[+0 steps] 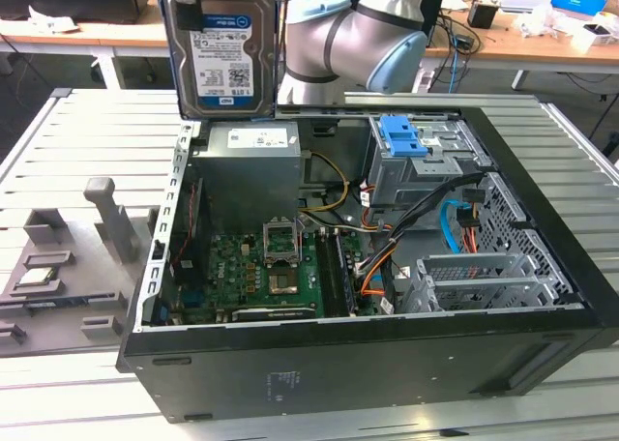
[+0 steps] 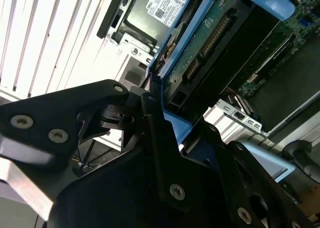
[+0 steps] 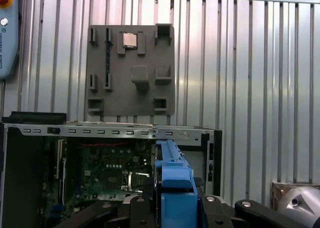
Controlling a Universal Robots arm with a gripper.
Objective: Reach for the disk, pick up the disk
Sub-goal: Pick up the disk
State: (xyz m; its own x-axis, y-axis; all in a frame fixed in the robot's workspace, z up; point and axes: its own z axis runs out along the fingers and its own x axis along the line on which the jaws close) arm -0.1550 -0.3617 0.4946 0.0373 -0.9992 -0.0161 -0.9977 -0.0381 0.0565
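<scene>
Right, I have the hand (image 3: 175,204) clamped shut on the disk (image 1: 219,46), its black fingers (image 2: 156,138) squeezing the blue side rails; the disk hangs upright in the air, label towards the exterior view, just above the far edge of the open computer case (image 1: 387,368), on the exterior view's left. Below, the case lies on the slatted counter (image 1: 77,136) with its blue-latched drive cage (image 1: 406,139) inside; beside the case sits a grey tray (image 3: 131,83) carrying a small chip (image 3: 130,39).

Silver-grey disk (image 1: 219,46) — white-and-blue label (image 1: 227,73), green motherboard (image 1: 256,272), black computer case (image 1: 387,373), blue cage latch (image 1: 401,136), grey slatted table (image 1: 97,132).
</scene>
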